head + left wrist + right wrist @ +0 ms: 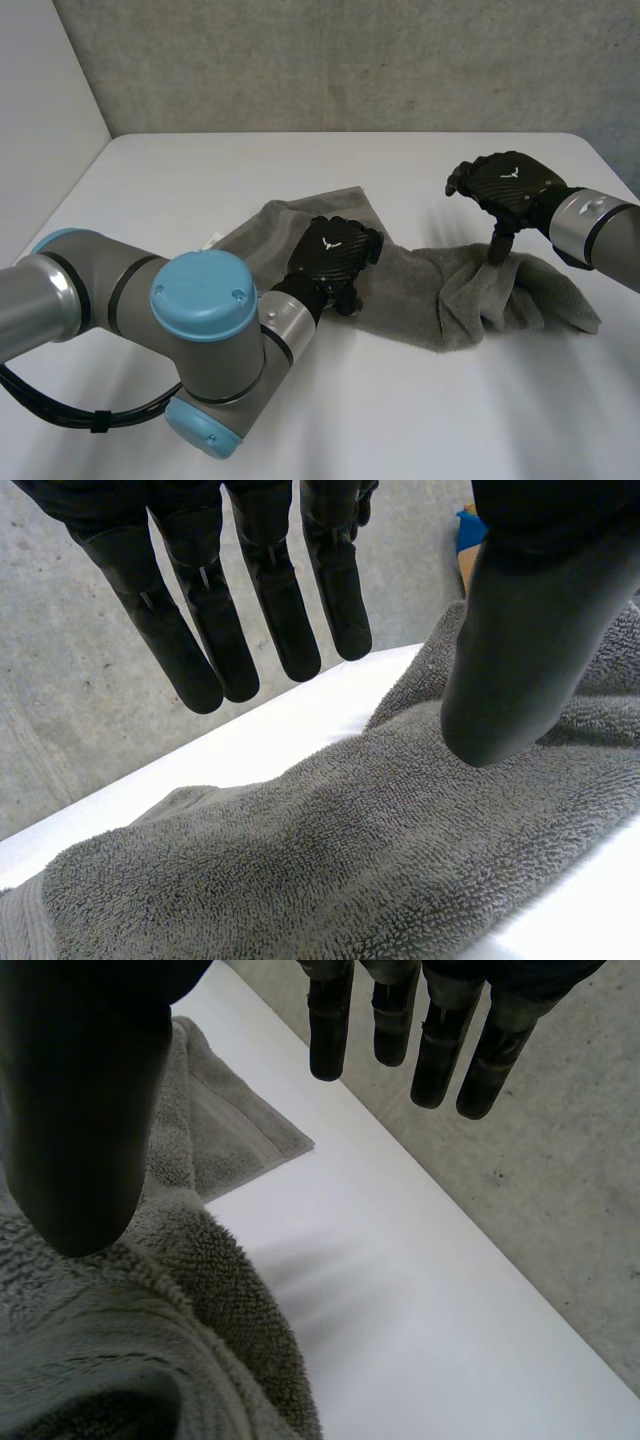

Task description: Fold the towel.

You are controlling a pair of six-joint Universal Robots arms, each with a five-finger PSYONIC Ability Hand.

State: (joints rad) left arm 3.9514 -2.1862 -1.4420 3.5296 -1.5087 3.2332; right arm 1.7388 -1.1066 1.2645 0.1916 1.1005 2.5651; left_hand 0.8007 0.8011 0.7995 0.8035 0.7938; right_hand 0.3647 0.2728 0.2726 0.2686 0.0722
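A grey towel (pixel 420 290) lies crumpled across the middle of the white table (pixel 200 180), one flat corner at the left and a bunched heap at the right. My left hand (pixel 333 252) hovers palm down over the towel's left-middle part. In the left wrist view its fingers (pixel 200 630) are straight and stand apart from the thumb, above the towel (pixel 350 850), with nothing between them. My right hand (pixel 510 185) is above the bunched right end with its thumb pointing down onto the cloth. The right wrist view shows its fingers (pixel 440 1050) straight and its thumb resting against the towel (pixel 100 1340).
Bare table surface surrounds the towel, with wide room at the front and back. A grey concrete wall (pixel 350 60) rises behind the table's far edge. A small white tag (pixel 212 240) sticks out by the towel's left corner. My left arm (pixel 200 330) crosses the front left.
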